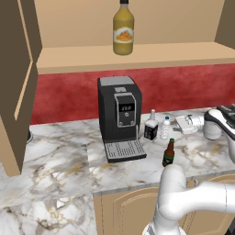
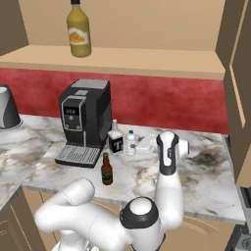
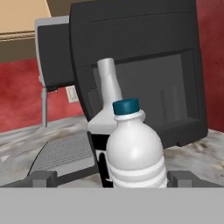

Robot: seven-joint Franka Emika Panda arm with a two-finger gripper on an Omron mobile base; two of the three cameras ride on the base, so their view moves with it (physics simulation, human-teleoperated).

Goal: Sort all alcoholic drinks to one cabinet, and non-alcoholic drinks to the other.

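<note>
My gripper [image 3: 111, 178] is open and reaches sideways at counter height, lined up with the small clear ribbed water bottle [image 3: 135, 151] but still short of it. Just behind it stands the squarish clear bottle [image 3: 108, 83] with the black label [image 1: 151, 126]. The water bottle [image 1: 165, 128] sits right of the coffee machine, with the gripper [image 1: 176, 125] at its right. The brown beer bottle [image 1: 168, 153] stands alone nearer the counter's front edge. The yellow juice bottle [image 1: 123, 28] is upright on the wide cabinet's shelf [image 1: 151, 54]. The narrow cabinet is out of view.
A black coffee machine [image 1: 119, 114] with its drip tray stands left of the bottles on the marble counter [image 1: 59, 160]. Open brown cabinet doors hang at the left [image 1: 13, 78] and at the right [image 2: 238, 78]. A grey appliance [image 2: 6, 110] sits far left.
</note>
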